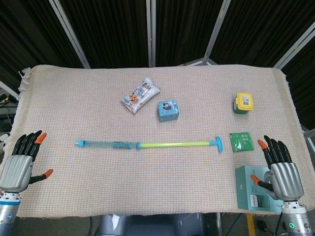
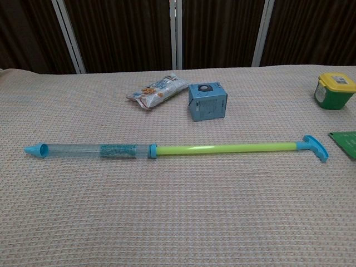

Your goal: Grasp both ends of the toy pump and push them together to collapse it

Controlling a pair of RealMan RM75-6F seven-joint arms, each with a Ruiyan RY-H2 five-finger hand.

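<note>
Woven tablecloth (image 1: pixel 147 191) runs edge to edge; the toy pump (image 1: pixel 152 144) lies fully extended across its middle, open cloth in front. Left hand (image 1: pixel 22 162) and right hand (image 1: pixel 280 169) wait at the near corners, fingers spread, holding nothing. Labels unreadable.

Extended toy pump (image 2: pixel 167 149) flat on woven tablecloth (image 2: pixel 178 222)

We saw a woven beige cloth (image 1: pixel 147 191) covering the table. On it lay a snack packet (image 1: pixel 141 94) just beside a small blue box (image 1: pixel 168 111). Farther right stood a yellow-lidded green tub (image 1: pixel 244 103), with a flat green sachet (image 1: pixel 241 141) nearer us and a teal carton (image 1: pixel 248 189) at the cloth's front edge.
</note>
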